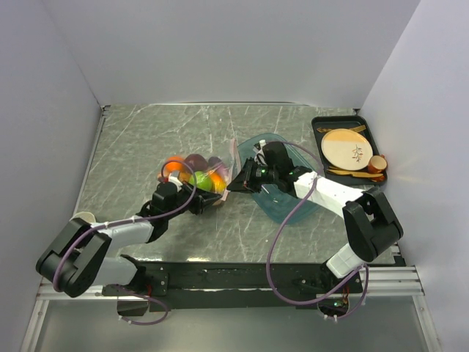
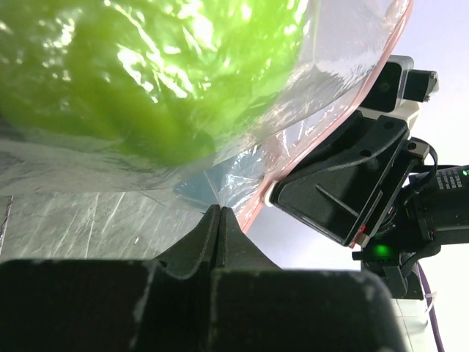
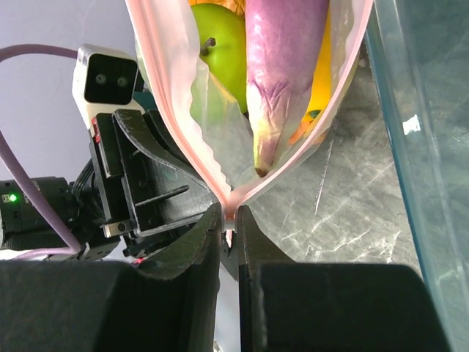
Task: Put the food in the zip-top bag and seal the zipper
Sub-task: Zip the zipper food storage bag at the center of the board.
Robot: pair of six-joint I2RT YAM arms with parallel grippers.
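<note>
So the zip-top bag (image 1: 192, 176) was lying on the marbled table (image 1: 146, 139), about mid-table, just left of the teal tray (image 1: 289, 202). The food was already in it: you could see a green fruit (image 3: 220, 51), a purple piece (image 3: 282, 81) and something orange-yellow (image 3: 326, 73) through the plastic, plus an orange (image 1: 174, 167) at the far-left end in the overhead shot.

Both arms met at the bag's right end, where the mouth is. The right gripper (image 3: 231, 220) had its jaws pressed together on the zipper (image 3: 183, 125), with the pink strip caught right between the fingertips. From that pinch the two sides of the mouth spread away in a V, so that stretch was plainly not sealed. The purple piece's tip sat just above the pinch, inside the V.

The left gripper (image 2: 220, 220) came in from the near-left, jaws fully closed with no gap showing. A fold of the bag's clear film ran down into the tips, so it was nipping the plastic itself, with the pink strip passing just to the right of the fingers rather than between them. The green fruit bulged right above it, and the two grippers were close together, nearly nose to nose.

Off in the far-right corner sat a black tray (image 1: 320, 128) with a beige plate (image 1: 346, 148).
</note>
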